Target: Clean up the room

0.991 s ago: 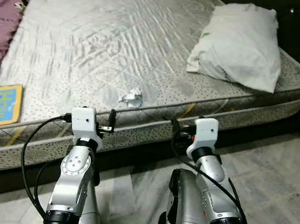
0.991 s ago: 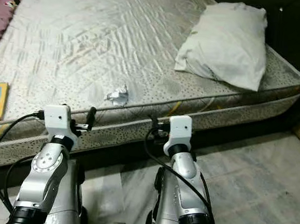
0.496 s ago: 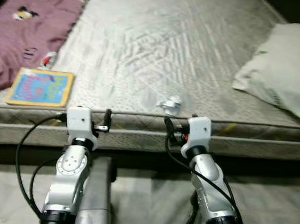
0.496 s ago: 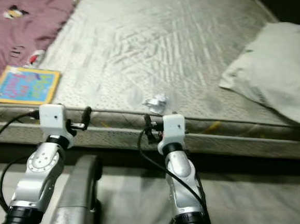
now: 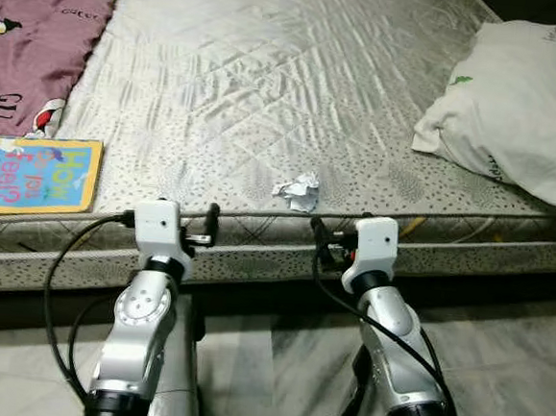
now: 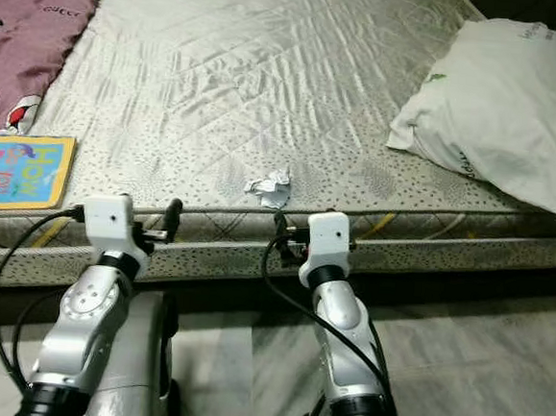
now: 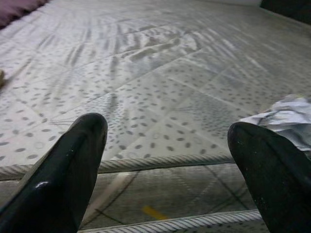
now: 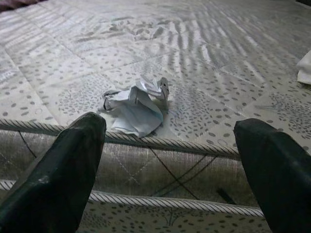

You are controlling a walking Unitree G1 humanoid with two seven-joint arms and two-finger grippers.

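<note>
Crumpled paper (image 5: 297, 189) sits on the mattress (image 5: 269, 82) just inside its near edge, ahead of my right gripper (image 8: 170, 160) and a little toward my left. My right arm is the nearer one; my left gripper (image 7: 165, 165) sees the wad off to one side. Both pairs of fingers are spread wide, holding nothing. The wad is white, creased, irregular (no clear long axis), and probably crushes easily.
</note>
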